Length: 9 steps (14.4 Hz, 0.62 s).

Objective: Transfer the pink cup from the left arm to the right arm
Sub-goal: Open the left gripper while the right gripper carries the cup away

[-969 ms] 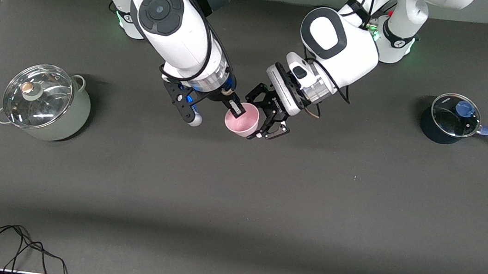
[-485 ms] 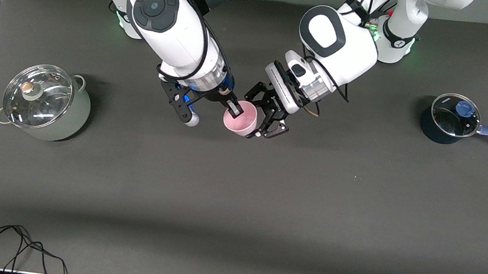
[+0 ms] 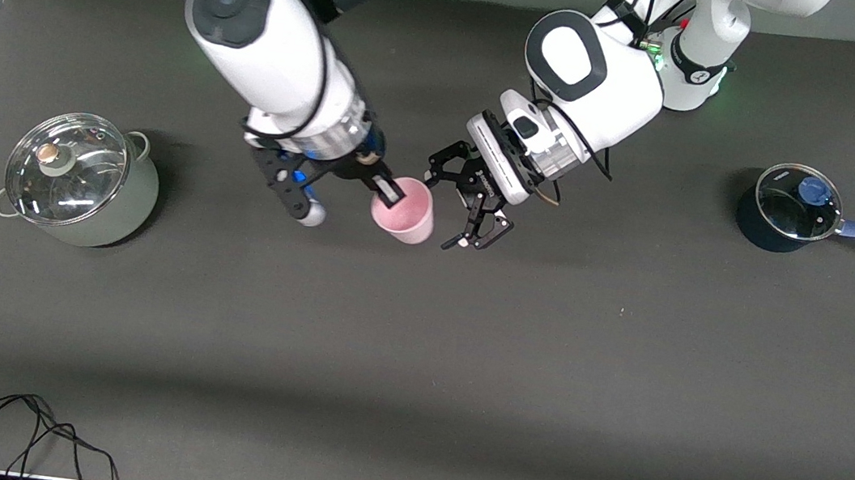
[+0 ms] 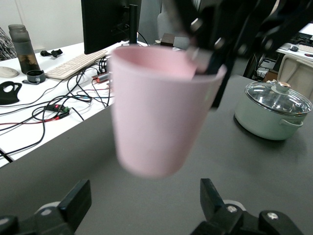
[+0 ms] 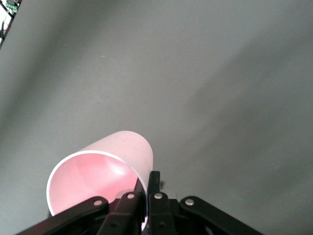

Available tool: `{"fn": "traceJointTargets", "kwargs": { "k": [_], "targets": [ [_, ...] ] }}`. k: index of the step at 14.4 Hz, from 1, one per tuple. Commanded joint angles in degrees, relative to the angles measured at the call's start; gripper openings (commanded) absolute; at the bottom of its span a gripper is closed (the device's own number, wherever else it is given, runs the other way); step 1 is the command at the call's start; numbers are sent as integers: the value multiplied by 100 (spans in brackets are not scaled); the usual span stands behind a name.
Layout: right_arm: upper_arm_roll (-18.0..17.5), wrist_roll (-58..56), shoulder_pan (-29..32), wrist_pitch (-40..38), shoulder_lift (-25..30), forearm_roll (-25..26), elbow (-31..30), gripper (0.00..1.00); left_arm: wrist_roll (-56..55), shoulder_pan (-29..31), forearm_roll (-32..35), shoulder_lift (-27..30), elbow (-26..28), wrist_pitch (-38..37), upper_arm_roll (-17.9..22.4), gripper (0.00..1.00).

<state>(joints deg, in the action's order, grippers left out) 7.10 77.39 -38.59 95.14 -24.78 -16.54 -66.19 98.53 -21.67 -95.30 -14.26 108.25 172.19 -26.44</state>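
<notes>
A dark grey mat point(image 3: 460, 374) covers the tabletop, unevenly lit. Black cable point(image 3: 5, 425) lies coiled at its near corner toward the right arm's end. In the left wrist view, a white desk point(image 4: 44, 107) carries a keyboard point(image 4: 73, 66), monitor point(image 4: 110, 22) and tangled wires point(image 4: 63, 105).

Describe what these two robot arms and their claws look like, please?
Both arms are bulky, white and jointed, with dark grey round caps and black cables. The left gripper is a black skeletal claw of linked fingers on a white block. The right gripper has flat black fingers, blue parts and a silver ring above.
</notes>
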Motion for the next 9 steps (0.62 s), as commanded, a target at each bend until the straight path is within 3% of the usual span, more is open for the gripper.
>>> {"fn": "traceJointTargets", "kwargs": {
  "k": [1,3,6,9],
  "targets": [
    [2,-968,359,-766,437,54,-26,0,-88,13,-85,11,38,7,42,99],
    [2,-1592,798,-1451,771,19,-35,0,-106,240,-59,-33,64,-141,60,99],
    [89,-2716,1300,-2489,1307,63,-201,0,-439,899,-41,-16,187,-1158,60,99],
    [694,-4016,1301,-2703,1782,229,-779,0,-563,1418,29,89,494,-1977,68,99]
  ]
}}
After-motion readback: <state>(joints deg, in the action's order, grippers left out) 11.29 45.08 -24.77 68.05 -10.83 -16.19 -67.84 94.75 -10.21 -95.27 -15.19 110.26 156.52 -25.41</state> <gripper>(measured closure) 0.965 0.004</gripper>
